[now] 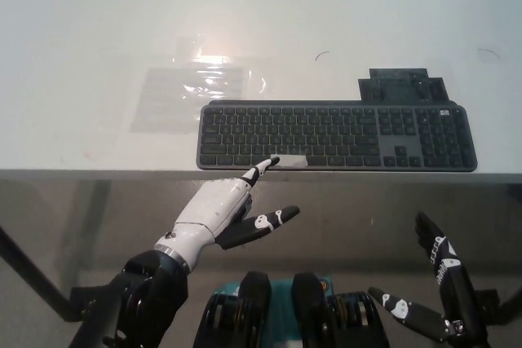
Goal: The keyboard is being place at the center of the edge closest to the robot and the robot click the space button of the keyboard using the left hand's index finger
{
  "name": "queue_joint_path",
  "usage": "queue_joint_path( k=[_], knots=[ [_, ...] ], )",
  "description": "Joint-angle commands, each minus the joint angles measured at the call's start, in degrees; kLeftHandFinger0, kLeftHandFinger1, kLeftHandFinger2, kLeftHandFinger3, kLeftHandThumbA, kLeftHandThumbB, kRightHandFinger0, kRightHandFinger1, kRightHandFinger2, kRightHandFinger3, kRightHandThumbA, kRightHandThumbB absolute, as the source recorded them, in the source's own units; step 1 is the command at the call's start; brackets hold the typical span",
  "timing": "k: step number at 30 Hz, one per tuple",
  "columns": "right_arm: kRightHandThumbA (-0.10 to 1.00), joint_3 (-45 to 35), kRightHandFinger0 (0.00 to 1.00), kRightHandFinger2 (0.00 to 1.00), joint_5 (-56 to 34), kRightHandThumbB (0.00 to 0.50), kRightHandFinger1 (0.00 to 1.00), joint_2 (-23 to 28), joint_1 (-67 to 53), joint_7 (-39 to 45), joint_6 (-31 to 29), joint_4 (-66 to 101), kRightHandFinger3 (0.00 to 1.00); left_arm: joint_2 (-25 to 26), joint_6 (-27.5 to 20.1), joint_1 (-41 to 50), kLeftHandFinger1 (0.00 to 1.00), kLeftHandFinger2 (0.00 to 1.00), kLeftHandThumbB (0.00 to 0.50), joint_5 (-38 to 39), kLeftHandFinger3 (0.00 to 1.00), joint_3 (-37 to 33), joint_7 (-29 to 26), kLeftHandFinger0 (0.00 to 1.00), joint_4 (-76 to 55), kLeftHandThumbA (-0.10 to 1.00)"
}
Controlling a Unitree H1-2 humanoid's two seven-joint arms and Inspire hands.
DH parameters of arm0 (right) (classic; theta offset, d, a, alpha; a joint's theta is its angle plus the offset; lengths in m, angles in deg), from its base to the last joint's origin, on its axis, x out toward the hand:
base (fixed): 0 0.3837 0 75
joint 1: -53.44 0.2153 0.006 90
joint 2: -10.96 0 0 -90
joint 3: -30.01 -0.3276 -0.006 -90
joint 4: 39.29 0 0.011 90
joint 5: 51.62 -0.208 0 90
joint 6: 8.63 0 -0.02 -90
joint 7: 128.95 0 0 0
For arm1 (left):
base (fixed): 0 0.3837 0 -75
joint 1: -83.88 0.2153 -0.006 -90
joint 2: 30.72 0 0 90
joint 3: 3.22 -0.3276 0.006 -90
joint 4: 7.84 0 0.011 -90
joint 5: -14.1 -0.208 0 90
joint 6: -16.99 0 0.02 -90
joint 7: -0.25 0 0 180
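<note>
At the white table's (98, 38) near edge lies the dark keyboard (334, 136), the white left hand (220, 211), fingers apart and empty, pointing a fingertip at its pale space bar (287, 161), while the black right hand (444, 275) hangs splayed and empty below the keyboard's right end.

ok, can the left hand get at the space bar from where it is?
Probably yes. The left hand has its index finger stretched to the left end of the pale-marked space bar, with nothing between them. The right hand rests low at the right.
</note>
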Motion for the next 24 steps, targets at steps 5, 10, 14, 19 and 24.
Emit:
queue_joint_path(
  k=[5,10,14,19,24],
  knots=[
    [1.0,0.48,1.0,1.0,0.42,0.377,1.0,0.05,0.84,0.42,-1.84,1.29,1.0,0.56,1.13,-3.42,0.0,0.04,0.402,-1.04,1.0,-0.49,1.0,0.0,0.14,1.0],
    [1.0,0.59,1.0,1.0,0.58,0.372,1.0,0.01,0.93,0.4,-1.91,1.19,1.0,0.75,1.31,-4.61,0.02,0.07,0.393,-0.93,1.0,-0.51,1.18,0.0,1.25,1.0],
    [1.0,0.69,1.0,1.0,0.81,0.37,1.0,0.07,0.95,0.39,-1.81,1.23,1.0,0.86,1.15,-5.21,0.04,0.1,0.383,-1.12,1.0,-0.57,0.88,0.0,1.73,1.0],
    [1.0,0.78,1.0,1.0,1.45,0.358,1.0,0.18,0.89,0.15,-1.93,1.33,1.0,0.73,0.65,-6.64,0.08,0.18,0.375,-0.99,1.0,-0.48,0.39,0.0,3.29,1.0],
    [1.0,0.88,1.0,1.0,1.72,0.352,1.0,0.29,1.08,0.15,-1.91,1.37,1.0,0.57,0.91,-7.55,0.13,0.26,0.384,-0.81,1.0,-0.48,0.4,0.0,4.61,1.0]
  ],
)
